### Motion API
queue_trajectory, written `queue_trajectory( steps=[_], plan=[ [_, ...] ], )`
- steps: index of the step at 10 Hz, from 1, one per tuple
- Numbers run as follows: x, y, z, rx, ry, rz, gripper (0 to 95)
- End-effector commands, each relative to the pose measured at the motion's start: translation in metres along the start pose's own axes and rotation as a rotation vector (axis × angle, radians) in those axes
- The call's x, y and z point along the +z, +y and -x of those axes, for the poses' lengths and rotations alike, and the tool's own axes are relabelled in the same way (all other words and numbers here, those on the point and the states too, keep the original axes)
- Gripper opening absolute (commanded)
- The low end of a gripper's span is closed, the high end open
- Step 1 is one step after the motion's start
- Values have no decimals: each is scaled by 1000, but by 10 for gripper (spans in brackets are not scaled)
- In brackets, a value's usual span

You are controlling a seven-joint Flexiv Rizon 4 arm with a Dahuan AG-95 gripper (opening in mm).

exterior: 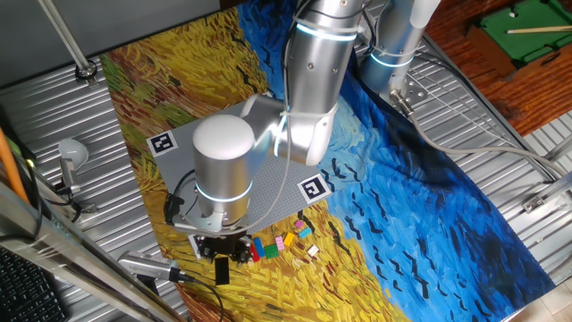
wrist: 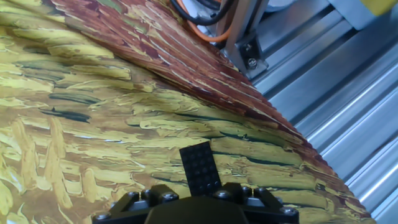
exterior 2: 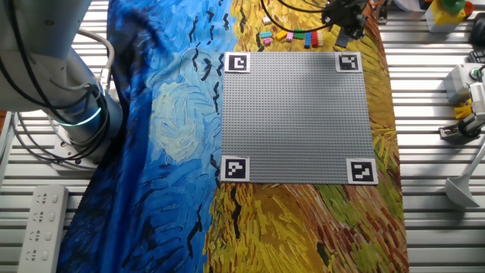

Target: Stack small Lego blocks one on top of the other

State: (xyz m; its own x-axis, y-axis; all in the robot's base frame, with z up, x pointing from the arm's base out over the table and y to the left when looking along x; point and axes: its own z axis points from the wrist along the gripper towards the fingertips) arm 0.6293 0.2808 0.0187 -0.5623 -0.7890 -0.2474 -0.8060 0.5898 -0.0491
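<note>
My gripper (exterior: pixel 223 253) hangs low over the yellow cloth near its front edge, just off the grey baseplate (exterior: pixel 273 188). A flat black Lego block (wrist: pixel 200 165) sticks out from between the jaws, which stand partly open. It shows as a dark strip under the hand (exterior: pixel 222 270) and again beside the gripper (exterior 2: pixel 342 29) in the other fixed view. Right beside it lies a loose row of small Lego blocks (exterior: pixel 268 247), red, green, yellow and pink, with a white one (exterior: pixel 313 252) at the end. The same row (exterior 2: pixel 292 36) lies along the baseplate's (exterior 2: pixel 295 114) far edge.
Four black-and-white markers sit on the baseplate corners, one (exterior: pixel 313 188) close to the blocks. Ribbed metal table (wrist: pixel 348 112) begins just past the cloth edge, with a bracket and orange cables (wrist: pixel 239 37). A power strip (exterior 2: pixel 38 224) lies at the left.
</note>
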Motion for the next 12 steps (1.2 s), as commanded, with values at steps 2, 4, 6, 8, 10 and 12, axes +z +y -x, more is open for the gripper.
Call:
queue_trajectory(
  steps=[2,4,6,8,10,12],
  plan=[
    [4,0,0,8,-3,-6,570],
    [7,0,0,16,-3,-7,570],
    [10,-1,2,20,-4,-7,570],
    [13,-1,3,30,-9,-4,570],
    [16,1,5,43,-15,-1,570],
    [18,4,7,44,-16,-2,570]
  ],
)
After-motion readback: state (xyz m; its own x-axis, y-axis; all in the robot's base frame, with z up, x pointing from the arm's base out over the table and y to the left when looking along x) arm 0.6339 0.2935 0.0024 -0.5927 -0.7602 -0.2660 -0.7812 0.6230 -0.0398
